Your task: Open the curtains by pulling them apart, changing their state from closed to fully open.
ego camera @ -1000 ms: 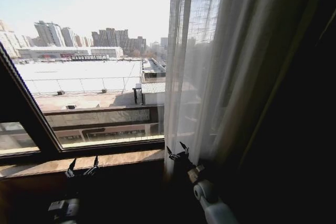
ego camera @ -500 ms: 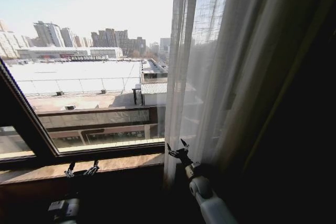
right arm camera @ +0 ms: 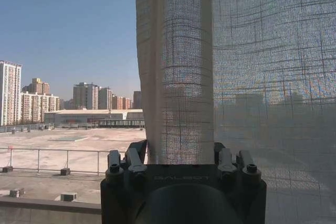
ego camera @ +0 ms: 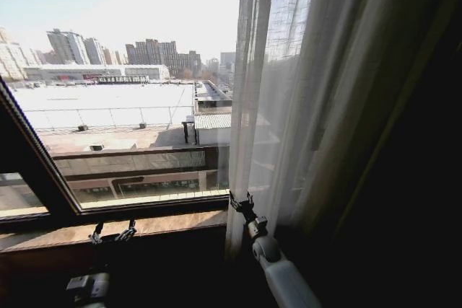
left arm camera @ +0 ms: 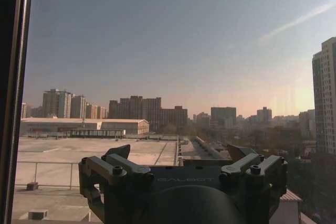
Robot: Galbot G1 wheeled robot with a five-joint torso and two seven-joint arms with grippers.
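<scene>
At the window's right, our right gripper straddles the sheer curtain's leading fold, fingers spread, not clamped. Left gripper waits open near the sill. Next we likely close and drag rightward.

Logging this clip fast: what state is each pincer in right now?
Left pincer: open, holding nothing, low by the window sill.
Right pincer: open, its fingers either side of a fold at the sheer curtain edge.
</scene>
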